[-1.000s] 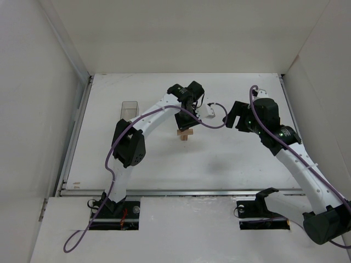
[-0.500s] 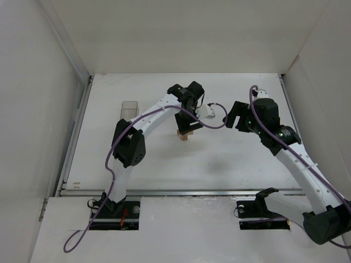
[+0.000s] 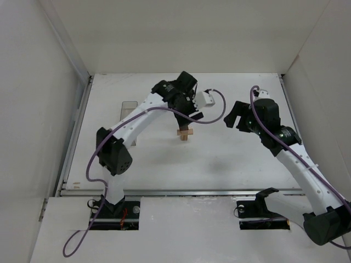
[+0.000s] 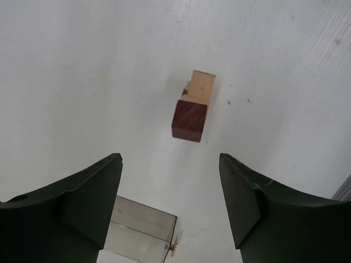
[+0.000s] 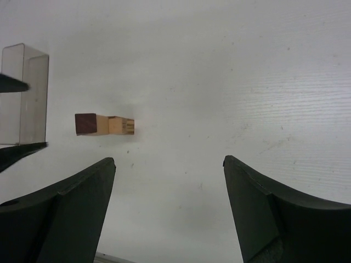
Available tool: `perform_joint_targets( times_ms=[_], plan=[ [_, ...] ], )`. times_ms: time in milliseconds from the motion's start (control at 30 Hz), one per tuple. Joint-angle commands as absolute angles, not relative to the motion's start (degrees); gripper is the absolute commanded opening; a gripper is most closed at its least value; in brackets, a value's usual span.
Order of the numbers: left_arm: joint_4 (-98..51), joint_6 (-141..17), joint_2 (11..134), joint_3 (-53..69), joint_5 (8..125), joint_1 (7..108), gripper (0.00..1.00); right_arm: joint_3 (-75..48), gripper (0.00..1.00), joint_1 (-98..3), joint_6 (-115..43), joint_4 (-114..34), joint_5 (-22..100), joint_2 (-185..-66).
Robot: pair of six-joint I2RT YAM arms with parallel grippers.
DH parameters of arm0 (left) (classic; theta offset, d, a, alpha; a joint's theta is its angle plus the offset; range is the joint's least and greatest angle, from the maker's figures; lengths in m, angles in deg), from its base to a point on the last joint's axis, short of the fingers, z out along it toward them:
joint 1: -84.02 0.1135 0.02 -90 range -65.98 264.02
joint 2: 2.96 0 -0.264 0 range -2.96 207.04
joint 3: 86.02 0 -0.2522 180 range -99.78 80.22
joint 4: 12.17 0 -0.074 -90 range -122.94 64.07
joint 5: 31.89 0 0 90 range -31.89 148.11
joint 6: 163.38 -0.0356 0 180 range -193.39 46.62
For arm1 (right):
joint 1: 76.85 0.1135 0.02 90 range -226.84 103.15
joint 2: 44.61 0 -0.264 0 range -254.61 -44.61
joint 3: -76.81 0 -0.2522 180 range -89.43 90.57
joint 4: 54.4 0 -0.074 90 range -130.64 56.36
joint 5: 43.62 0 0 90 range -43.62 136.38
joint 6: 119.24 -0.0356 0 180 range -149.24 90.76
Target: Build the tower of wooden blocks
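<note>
While my left hand rises and my right hangs idle, I log what the cameras give me.

- **Item one:** wood block tower (image 3: 185,132), standing near the middle of the worktop (image 3: 230,164), touching nothing else. It has light-tan bars below and a dark reddish-brown block on top.
  - **Handling, as I judge it:** very light, rigid, dry wood with fair friction. It is only loosely stacked, so a sideways nudge could skew or topple it.
  - **Best hold:** one block alone, across its two flat long sides, fingers square to it, then a gentle release straight up.
- **Item two:** left hand (image 4: 170,160), fingers spread wide, holding nothing, rising above the worktop just behind the tower.
- **Item three:** right hand (image 5: 169,160), likewise spread and empty, off to the tower's right and well apart from it.
- **Item four:** clear plastic box (image 3: 129,108), on the left part of the worktop, well away from the tower.
- **Room:** bare worktop lies on every side of the tower. White walls (image 3: 55,82) bound the left, right and rear, none of them near.
- **Spare blocks:** none that I can see.
</note>
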State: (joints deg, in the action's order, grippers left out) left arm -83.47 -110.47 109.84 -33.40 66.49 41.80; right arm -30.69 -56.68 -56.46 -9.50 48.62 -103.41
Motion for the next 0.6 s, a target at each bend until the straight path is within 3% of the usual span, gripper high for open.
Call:
perform_joint_targets(
  times_ms=[0,200,400,567],
  plan=[
    [-75.88,-105.40,97.43,-30.88,70.32,45.08,0.69,-29.14,0.85,-57.16,-57.27,-10.58,53.92,-100.16],
    [-65.50,-95.11,87.85,-22.53,64.91,52.79,0.72,-27.83,1.00,-57.16,-57.80,-9.80,66.20,-96.64],
    [-55.74,-81.15,81.78,-14.72,55.05,65.37,0.75,-24.22,1.00,-57.16,-61.75,0.22,86.25,-98.92],
    [-51.08,-74.98,77.11,-8.99,38.20,73.36,0.86,-24.74,1.00,-57.16,-65.71,0.85,104.26,-97.70]
  ],
)
